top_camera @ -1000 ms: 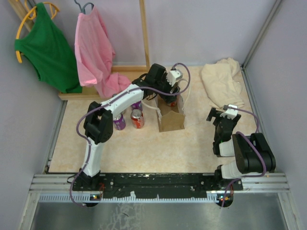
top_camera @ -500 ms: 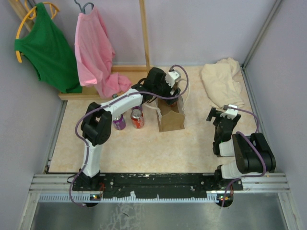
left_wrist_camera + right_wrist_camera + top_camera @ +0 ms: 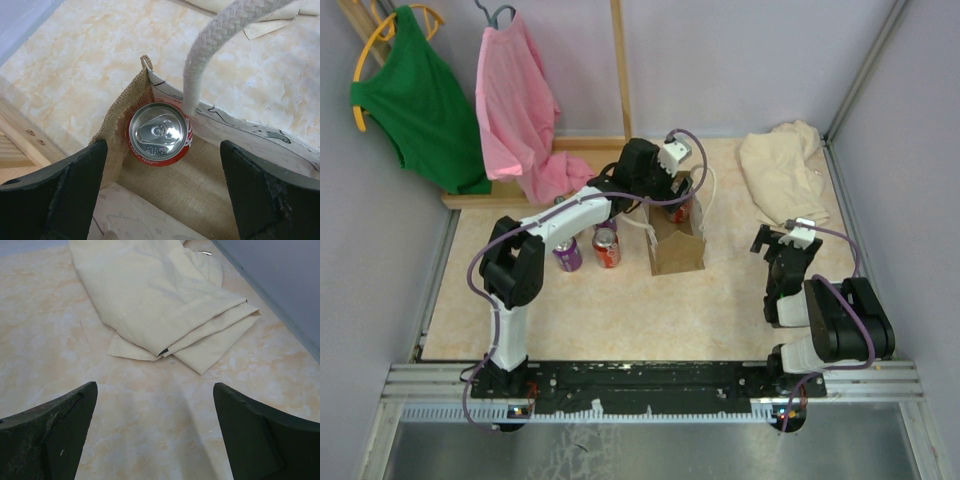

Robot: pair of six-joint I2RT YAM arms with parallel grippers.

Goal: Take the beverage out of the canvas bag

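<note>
The canvas bag stands mid-table, tan with white rope handles. A red beverage can stands upright in the bag's far corner, its silver top showing; from above it is a spot of red. My left gripper hovers open above the bag's mouth. Its fingers straddle the can from higher up without touching it, and nothing is held. My right gripper is open and empty, low over bare table at the right.
A purple can and a red can stand just left of the bag. A folded beige cloth lies back right. Green and pink shirts hang on a wooden rack at the back left.
The left gripper's jaws have spread wider and the wrist has lifted a little up and back from the bag. The can is still in the bag. The right arm has not moved.
</note>
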